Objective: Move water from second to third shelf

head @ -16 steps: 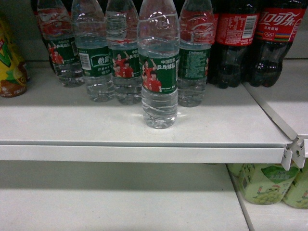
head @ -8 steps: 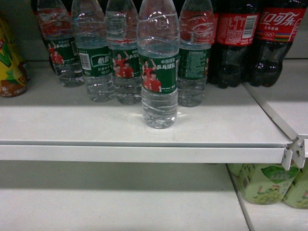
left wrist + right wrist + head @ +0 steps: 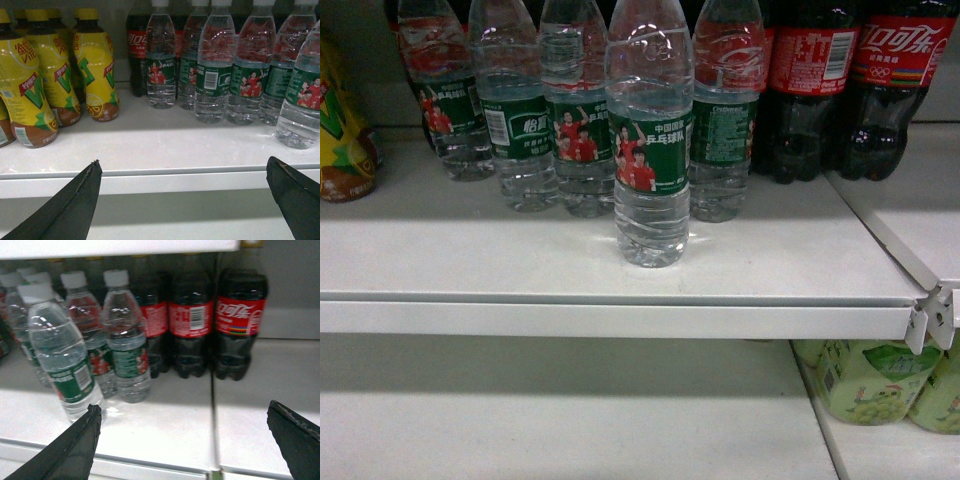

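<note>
Clear water (image 3: 649,140) upright — beyond spread right tool (image 3: 182,440), untouched

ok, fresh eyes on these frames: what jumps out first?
The lone water bottle standing forward of its row, near the shelf front edge at centre. Behind it the other water bottles, with red-labelled cola bottles to their right. In both wrist views, black open jaws frame the shelf, holding nothing.
</note>
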`<state>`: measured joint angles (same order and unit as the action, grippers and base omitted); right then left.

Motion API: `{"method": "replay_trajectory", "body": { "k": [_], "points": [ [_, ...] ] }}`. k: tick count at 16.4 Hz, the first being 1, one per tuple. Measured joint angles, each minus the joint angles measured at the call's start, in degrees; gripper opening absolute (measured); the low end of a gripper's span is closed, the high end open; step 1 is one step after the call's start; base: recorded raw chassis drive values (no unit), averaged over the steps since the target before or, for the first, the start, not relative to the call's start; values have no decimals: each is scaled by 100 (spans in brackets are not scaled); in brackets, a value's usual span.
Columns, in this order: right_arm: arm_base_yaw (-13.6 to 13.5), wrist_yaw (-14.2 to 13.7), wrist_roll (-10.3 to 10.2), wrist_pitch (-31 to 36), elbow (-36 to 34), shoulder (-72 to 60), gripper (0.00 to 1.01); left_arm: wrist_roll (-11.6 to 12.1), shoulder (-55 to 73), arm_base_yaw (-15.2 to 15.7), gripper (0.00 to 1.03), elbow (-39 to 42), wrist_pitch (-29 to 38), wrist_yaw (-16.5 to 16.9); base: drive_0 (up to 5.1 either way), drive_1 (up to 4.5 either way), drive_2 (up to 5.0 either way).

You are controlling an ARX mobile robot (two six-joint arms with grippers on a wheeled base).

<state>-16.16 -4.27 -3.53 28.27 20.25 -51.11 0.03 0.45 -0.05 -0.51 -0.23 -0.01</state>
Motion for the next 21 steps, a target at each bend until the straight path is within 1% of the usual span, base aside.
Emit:
{"method": "replay_trajectory", "body": {
  "k": [1,3,5,8,11,13,14,18,19,21],
  "points": [
    [-352,-87,0,326,157,-522,98,0,0,0,98,0,0,0,0,0,0],
    [-859,-219,17,824,468,-1451,98,0,0,0,98,0,0,0,0,0,0],
    [-1233,-216,39,1016,710,-2203,98,0,0,0,98,0,0,0,0,0,0],
    [-1578,-72,35,1014,1137,-2992,98,0,0,0,98,0,0,0,0,0,0],
    [-1829,44,-57,944,1554,-3440,98,0,0,0,98,0,0,0,0,0,0],
    [-1974,39,-122,791,1878,-3696,98,0,0,0,98,0,0,0,0,0,0],
    [-1985,22,-236,629,2092,-3851,98,0,0,0,98,0,0,0,0,0,0],
    [-1904,-380,-723,101,2881,-4367,98,0,0,0,98,0,0,0,0,0,0],
    [-1895,-459,-796,-24,3027,-4472,98,0,0,0,98,0,0,0,0,0,0],
    [-1895,-649,-1019,-332,3340,-4717,98,0,0,0,98,0,0,0,0,0,0]
  ]
}}
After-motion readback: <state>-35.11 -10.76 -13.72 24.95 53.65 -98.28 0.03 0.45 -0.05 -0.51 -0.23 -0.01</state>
